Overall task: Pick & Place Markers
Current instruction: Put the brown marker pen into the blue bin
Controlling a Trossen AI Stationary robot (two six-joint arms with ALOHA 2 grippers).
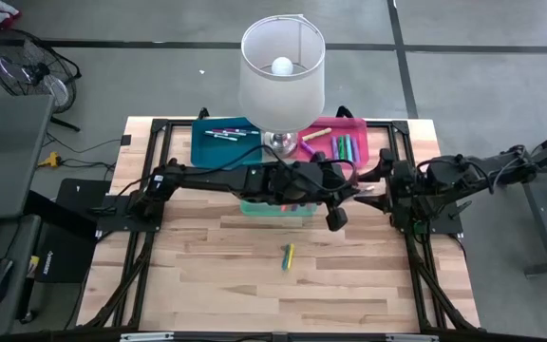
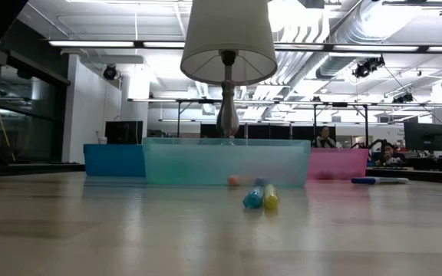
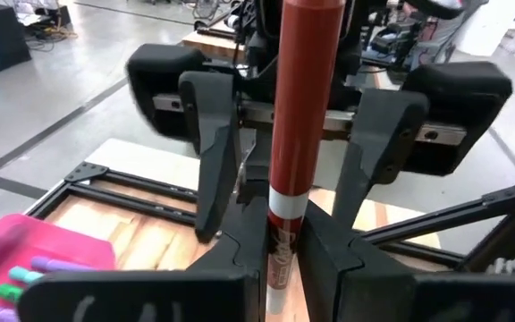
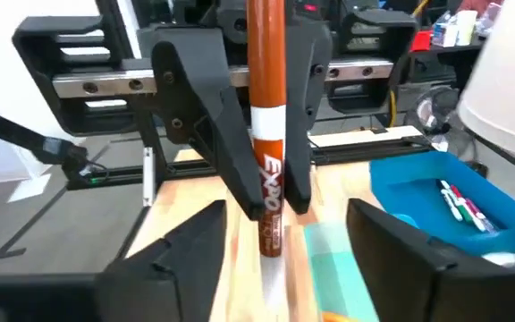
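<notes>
The left gripper (image 1: pixel 354 193) and the right gripper (image 1: pixel 373 187) meet nose to nose above the light wooden table (image 1: pixel 216 275), just in front of the pink plastic bin (image 1: pixel 357 126) at the table's far side. Between them is a red-orange whiteboard marker with a white band and printed label (image 3: pixel 298 134).

- Left gripper: in the left wrist view its fingers (image 3: pixel 329 259) are narrowed onto the printed label of the marker, pressing it from both sides.
- Right gripper: in the right wrist view its fingers (image 4: pixel 387 241) stand wide apart on either side of the marker, not touching it. The left gripper's dark fingers clamp the marker in that view too (image 4: pixel 265 134).

Other markers:
- A blue marker and a yellow marker (image 1: pixel 289 256) lie side by side, touching, on the open table nearer the front edge, well apart from both grippers.
- Several markers in green, purple and teal (image 1: pixel 342 147) lie in the pink bin.
- A few markers (image 1: pixel 228 133) lie in the blue plastic bin (image 1: pixel 207 147); their colours are hard to tell from above.
- The translucent teal plastic bin (image 2: pixel 225 161) sits under the left arm, between the other two bins and closer to the front; a small orange object, probably a marker end (image 2: pixel 233 181), shows through its wall.

A table lamp with a white shade (image 1: pixel 282 66) stands between the blue and pink bins
</notes>
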